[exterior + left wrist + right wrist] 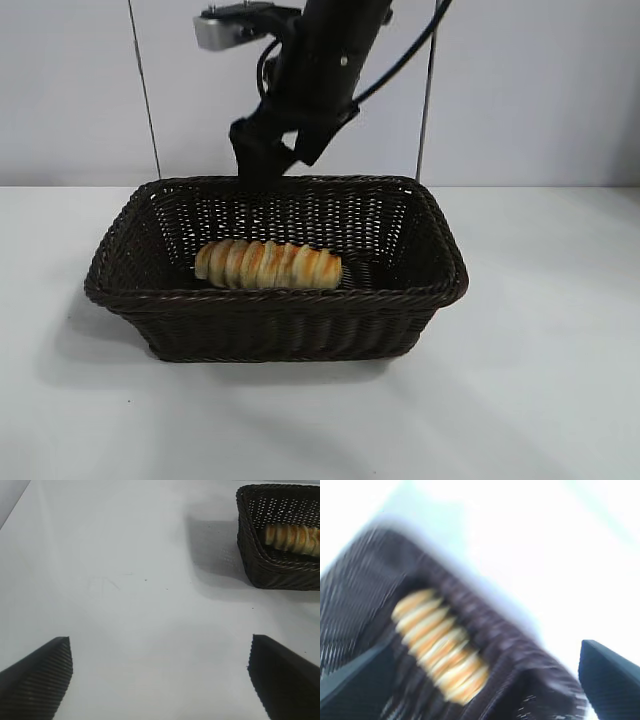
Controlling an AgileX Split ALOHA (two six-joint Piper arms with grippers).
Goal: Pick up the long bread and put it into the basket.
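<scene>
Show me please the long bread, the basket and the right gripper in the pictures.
long bread (268, 265): exterior view, middle of the loaf.
basket (275, 296): exterior view, near rim.
right gripper (272, 158): exterior view, between its fingertips, above the far rim.

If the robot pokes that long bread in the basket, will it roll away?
Probably only a little: the long bread looks rounded, so it might roll, but the basket walls would stop it. Its ridged crust likely isn't slippery.
</scene>
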